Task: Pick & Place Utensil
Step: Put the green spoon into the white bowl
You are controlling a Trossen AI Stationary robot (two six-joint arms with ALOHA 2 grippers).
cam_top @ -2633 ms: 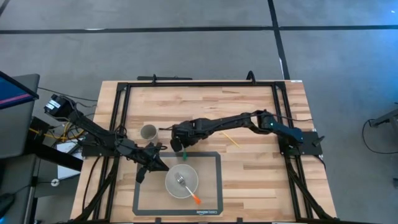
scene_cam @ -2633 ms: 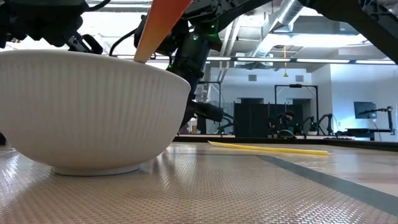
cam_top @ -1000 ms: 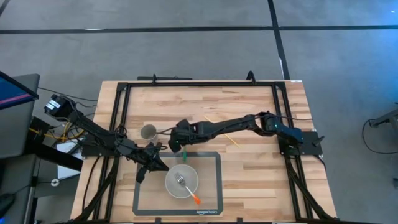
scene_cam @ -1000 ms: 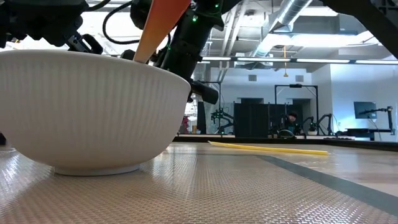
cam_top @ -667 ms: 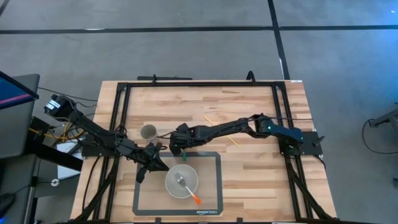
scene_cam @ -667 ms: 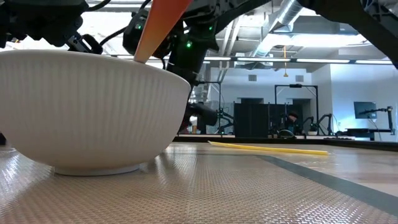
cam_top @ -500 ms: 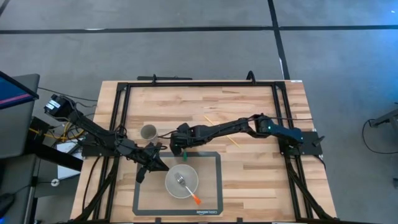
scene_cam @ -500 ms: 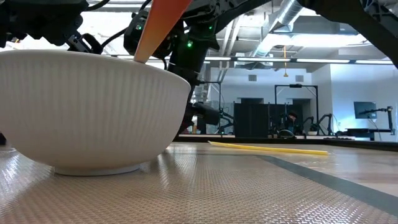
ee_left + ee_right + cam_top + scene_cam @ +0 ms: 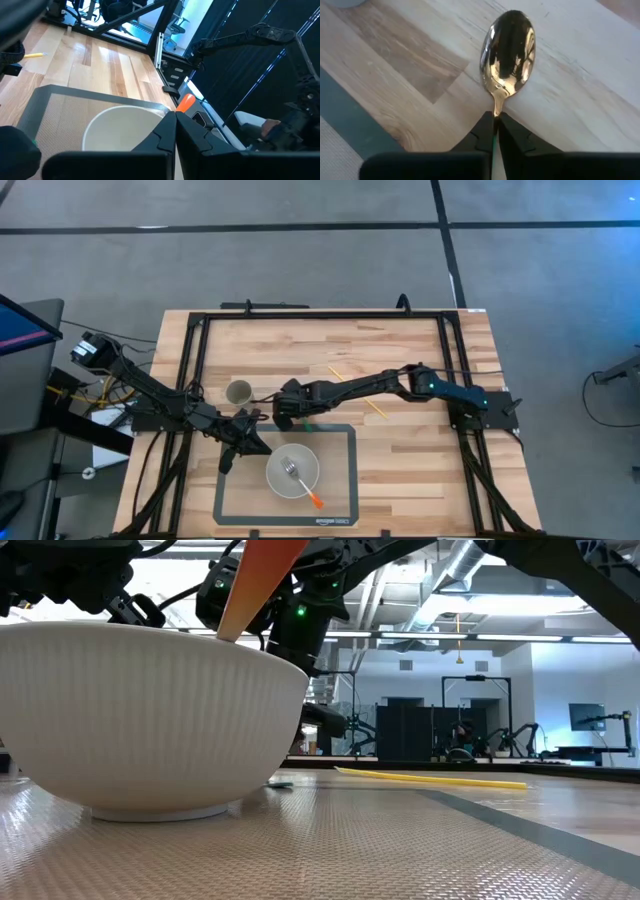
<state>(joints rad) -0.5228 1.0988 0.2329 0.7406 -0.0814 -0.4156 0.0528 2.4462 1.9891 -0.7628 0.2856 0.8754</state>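
Observation:
A metal spoon (image 9: pixel 509 47) with a green handle (image 9: pixel 308 425) is in my right gripper (image 9: pixel 495 120), which is shut on it low over the wood by the grey mat's far edge (image 9: pixel 330 426). The right gripper (image 9: pixel 288 412) reaches in from the table's right. A white bowl (image 9: pixel 292 472) stands on the mat and holds a fork with an orange handle (image 9: pixel 316 501). The left gripper (image 9: pixel 245 435) waits, shut, at the bowl's left; its wrist view shows the shut fingers (image 9: pixel 175 135) before the bowl (image 9: pixel 125 127). My right gripper pinches the spoon's thin neck (image 9: pixel 495 111), just behind its bowl, between the two fingertips. The fingers point steeply down onto the spoon from the table's right. The spoon's bowl sticks out ahead of the fingertips, low at the wood; whether it touches, I cannot tell. The green handle runs back under the gripper.
A small grey cup (image 9: pixel 238 392) stands on the wood left of the right gripper. A thin yellow stick lies on the wood under the right arm, showing in the low view (image 9: pixel 430 778) too. A black frame (image 9: pixel 320 313) borders the table.
The right gripper has closed on the spoon by the mat's far edge. The spoon's green handle has swung a little toward the table's right. In the low view a small grey tip now shows at table level beside the bowl.

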